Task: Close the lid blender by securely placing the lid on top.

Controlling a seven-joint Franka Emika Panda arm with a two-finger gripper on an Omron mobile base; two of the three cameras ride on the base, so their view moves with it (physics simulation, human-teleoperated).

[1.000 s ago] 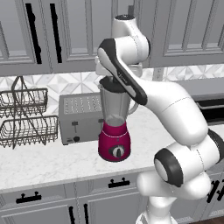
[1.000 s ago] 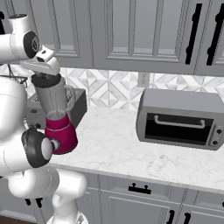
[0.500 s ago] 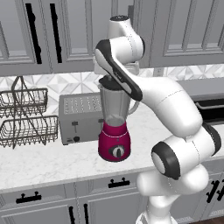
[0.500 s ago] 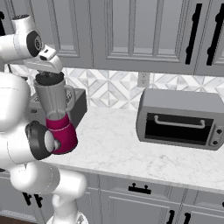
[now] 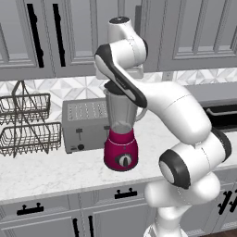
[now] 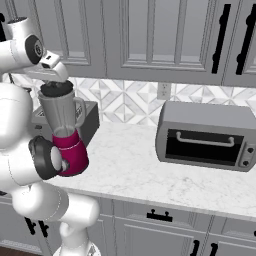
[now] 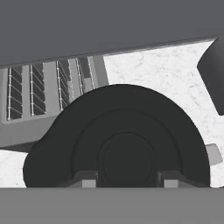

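The blender (image 5: 120,139) stands on the white marble counter (image 6: 150,172) just in front of the silver toaster (image 5: 85,124), its magenta base toward the counter's front edge and the black lid (image 6: 56,89) sitting on top of the grey jar. The gripper (image 7: 127,183) hangs right over that lid, its two finger tips straddling the round knob in the lid's middle, spread a little wider than the knob; whether they touch it I cannot tell. A wire basket rack (image 5: 28,125) stands to the toaster's left, and a toaster oven (image 6: 206,135) sits well apart on the right.
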